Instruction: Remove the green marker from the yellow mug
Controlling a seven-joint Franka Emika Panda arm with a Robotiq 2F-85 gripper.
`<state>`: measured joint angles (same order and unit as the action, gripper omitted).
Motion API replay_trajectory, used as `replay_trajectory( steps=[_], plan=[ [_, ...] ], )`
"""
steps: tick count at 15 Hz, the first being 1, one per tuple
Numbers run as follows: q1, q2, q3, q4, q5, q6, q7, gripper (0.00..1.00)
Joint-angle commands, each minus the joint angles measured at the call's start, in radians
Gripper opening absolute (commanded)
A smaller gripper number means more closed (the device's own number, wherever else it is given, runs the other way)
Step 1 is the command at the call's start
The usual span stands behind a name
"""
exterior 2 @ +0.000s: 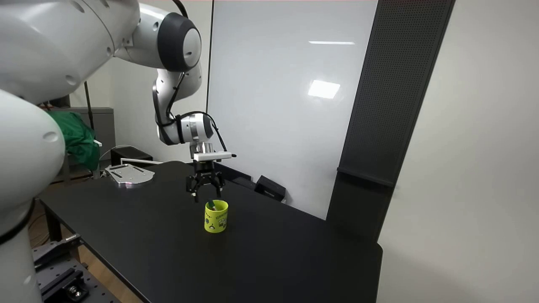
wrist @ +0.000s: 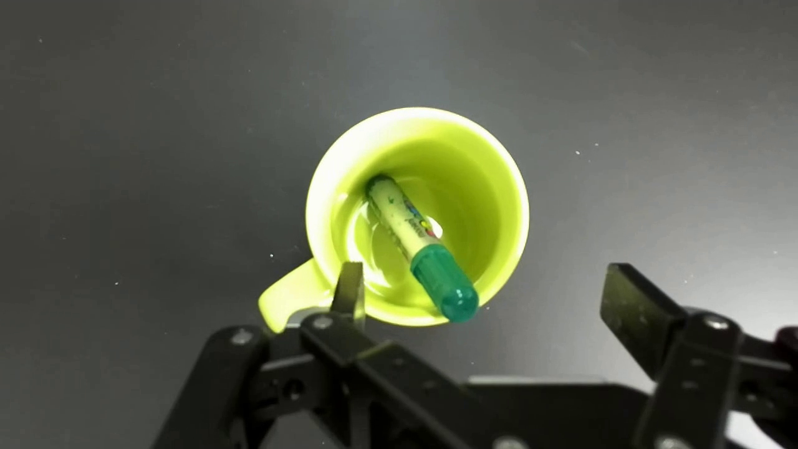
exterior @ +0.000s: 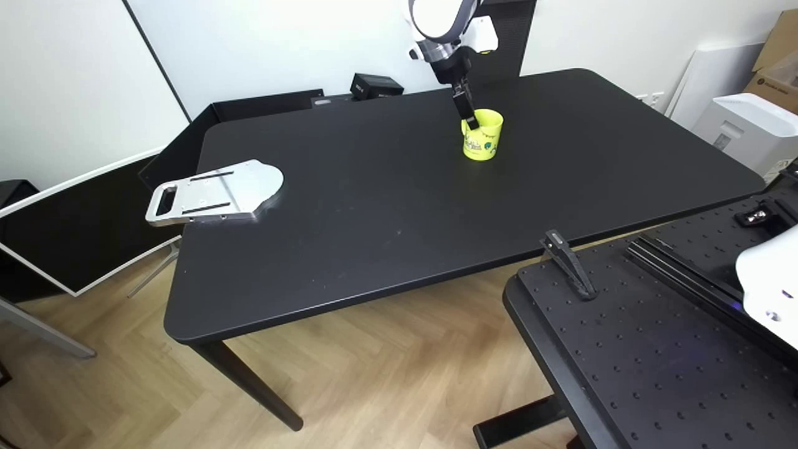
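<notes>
Gripper points down, fingers spread wide, a broad gap between the pads; it grips nothing. In the wrist view one pad overlaps the mug's rim near 7 o'clock; the opposite pad sits beyond the rim toward 4 o'clock. Cannot tell whether the former touches.

Green marker lies inside the yellow mug, leaning. Wrist view: dark end low in the mug at about 11 o'clock, teal cap crossing the rim at about 5. Pale barrel, small coloured print. In an exterior view the green end pokes above the rim, toward 10 o'clock of the mouth.

Mug stands upright on the black table, handle at 8 o'clock in the wrist view, printed figures round the outer wall.

Farther out, clock centred on the mug, exterior views. Silver-white plate lies flat near 9 o'clock, slotted end reaching past the table edge. Black box by the table edge at 2; whiteboard rises at 1. Perforated bench at 5. Cardboard box near 3, against the picture's border.
</notes>
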<state>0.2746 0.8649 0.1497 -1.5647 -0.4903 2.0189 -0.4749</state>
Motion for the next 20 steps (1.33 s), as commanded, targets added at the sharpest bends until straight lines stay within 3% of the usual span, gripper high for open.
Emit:
replay_trajectory(
  steps=[1, 10, 17, 18, 20],
  plan=[
    [0.011, 0.021, -0.010, 0.023, -0.007, -0.007, 0.013, 0.67],
    [0.017, 0.038, -0.013, 0.039, -0.006, -0.022, 0.018, 0.05],
    [0.027, 0.028, -0.013, 0.049, -0.011, -0.035, 0.021, 0.06],
    [0.028, 0.026, -0.012, 0.049, -0.010, -0.035, 0.022, 0.48],
    [0.030, 0.024, -0.011, 0.050, -0.010, -0.035, 0.022, 0.51]
  ],
)
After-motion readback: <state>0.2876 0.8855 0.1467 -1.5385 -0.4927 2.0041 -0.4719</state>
